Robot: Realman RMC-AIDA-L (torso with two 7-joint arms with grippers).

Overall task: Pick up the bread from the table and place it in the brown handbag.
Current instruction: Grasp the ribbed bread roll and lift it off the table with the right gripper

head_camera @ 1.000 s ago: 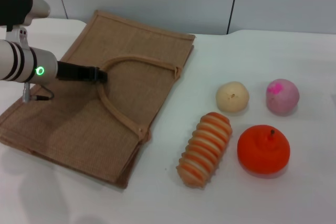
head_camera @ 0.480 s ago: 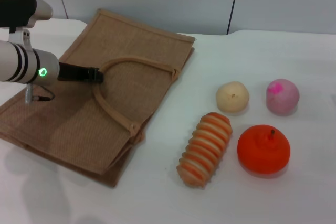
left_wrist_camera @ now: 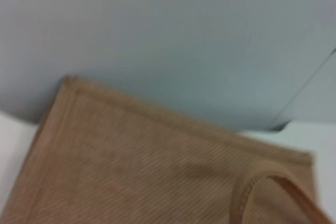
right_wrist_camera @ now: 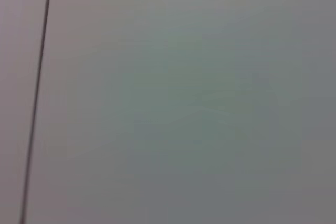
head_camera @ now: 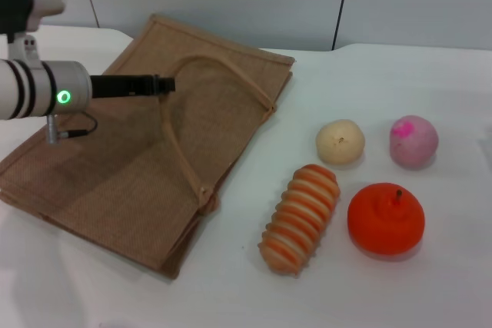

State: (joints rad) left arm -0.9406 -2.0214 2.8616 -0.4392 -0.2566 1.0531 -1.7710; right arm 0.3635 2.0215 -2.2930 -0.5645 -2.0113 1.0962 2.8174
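the left gripper, a slim black tip, hangs above the large flat tan-brown jute handbag and is clamped on one long looped handle, lifting it off the fabric. the oblong orange-and-cream ridged bread lies on the plain white table, right of the bag, near a pale round bun and an orange round fruit.

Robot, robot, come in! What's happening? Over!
Left gripper shut on handbag handle, lifting it. Right arm out of sight. Bread untouched on table. Nothing blocking.
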